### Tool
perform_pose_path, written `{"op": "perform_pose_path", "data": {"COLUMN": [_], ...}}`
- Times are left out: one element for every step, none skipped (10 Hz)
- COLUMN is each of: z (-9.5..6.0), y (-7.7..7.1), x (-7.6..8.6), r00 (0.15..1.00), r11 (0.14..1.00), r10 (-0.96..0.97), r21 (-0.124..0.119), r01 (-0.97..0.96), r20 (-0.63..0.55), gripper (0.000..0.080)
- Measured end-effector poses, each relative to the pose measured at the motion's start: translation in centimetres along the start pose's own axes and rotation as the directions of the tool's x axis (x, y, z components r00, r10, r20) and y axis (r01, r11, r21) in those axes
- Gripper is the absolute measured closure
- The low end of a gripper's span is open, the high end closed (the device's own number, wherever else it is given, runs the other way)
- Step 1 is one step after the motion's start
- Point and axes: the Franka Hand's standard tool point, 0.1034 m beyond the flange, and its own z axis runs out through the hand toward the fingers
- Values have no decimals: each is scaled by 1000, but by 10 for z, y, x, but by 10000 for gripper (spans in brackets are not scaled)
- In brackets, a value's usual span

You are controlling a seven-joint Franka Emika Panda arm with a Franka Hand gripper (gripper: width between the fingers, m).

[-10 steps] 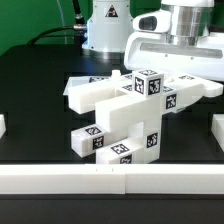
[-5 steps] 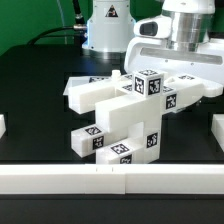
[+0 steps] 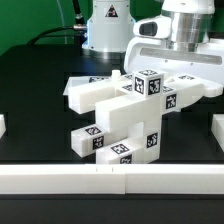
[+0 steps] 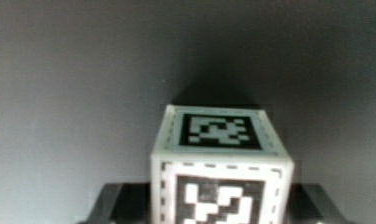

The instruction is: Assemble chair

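Observation:
The partly built white chair (image 3: 120,115) stands mid-table: blocky tagged parts stacked and crossed, with a long bar (image 3: 190,90) reaching toward the exterior view's right. My gripper (image 3: 186,60) is behind that far right end, its fingertips hidden behind the parts. In the wrist view a white tagged chair block (image 4: 217,135) fills the space between my dark fingers (image 4: 117,200), one on each side and close against it; the gripper (image 4: 217,208) looks shut on this block.
A low white rail (image 3: 110,178) runs along the front table edge. Short white pieces sit at the exterior view's left (image 3: 2,125) and right (image 3: 217,128) edges. The robot base (image 3: 105,30) stands at the back.
The wrist shifted slightly between one second and half a second ago; since then the gripper has closed. The chair parts stay where they were.

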Motion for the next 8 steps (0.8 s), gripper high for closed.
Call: {"op": "perform_pose_path", "data": {"z": [0,0,0,-2,-6,-11,-16,-25], "y": [0,0,0,1,3,4,4,3], "x": [0,0,0,2,3,4,3,3], "r00": [1000,1000,1000,1000,1000,1000,1000,999], "r11": [1000,1000,1000,1000,1000,1000,999,999], "r10": [0,0,-1,-4,-18,-27,-29,-32], "r21": [0,0,0,2,6,13,19,29], "r01": [0,0,1,4,18,28,30,32], "r20": [0,0,0,-3,-7,-11,-11,-13], "gripper": [511,511,511,510,509,509,509,509]}}
